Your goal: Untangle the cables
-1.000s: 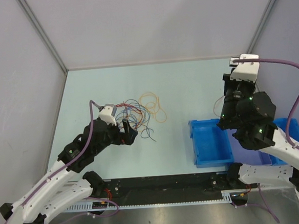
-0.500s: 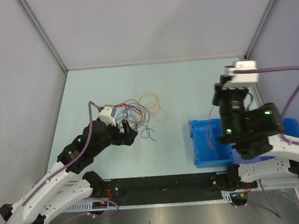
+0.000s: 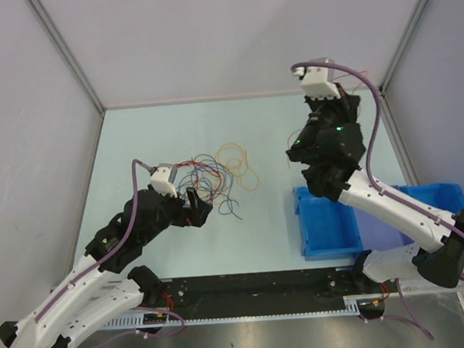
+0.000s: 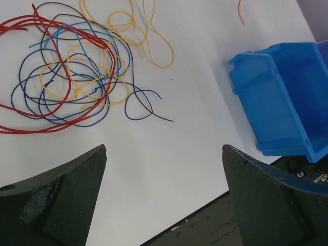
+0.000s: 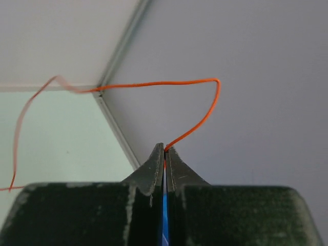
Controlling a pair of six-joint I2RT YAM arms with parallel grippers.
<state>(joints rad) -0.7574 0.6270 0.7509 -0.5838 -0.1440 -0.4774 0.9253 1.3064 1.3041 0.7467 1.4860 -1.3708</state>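
Right hand (image 5: 164,149) up high, closed tight on one thin orange cable (image 5: 205,115), left hand (image 4: 164,154) spread fully, holding nothing, just beside tangled cables (image 4: 72,77) on the table (image 4: 195,102).

Left hand (image 4: 164,148) spread wide, low, arm bent; right hand (image 5: 164,151) pinched shut, arm high.

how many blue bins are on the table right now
2. One blue bin sits near the front edge, right of the cables. The second blue bin is at the far right, partly hidden behind the right arm; more could be hidden there.
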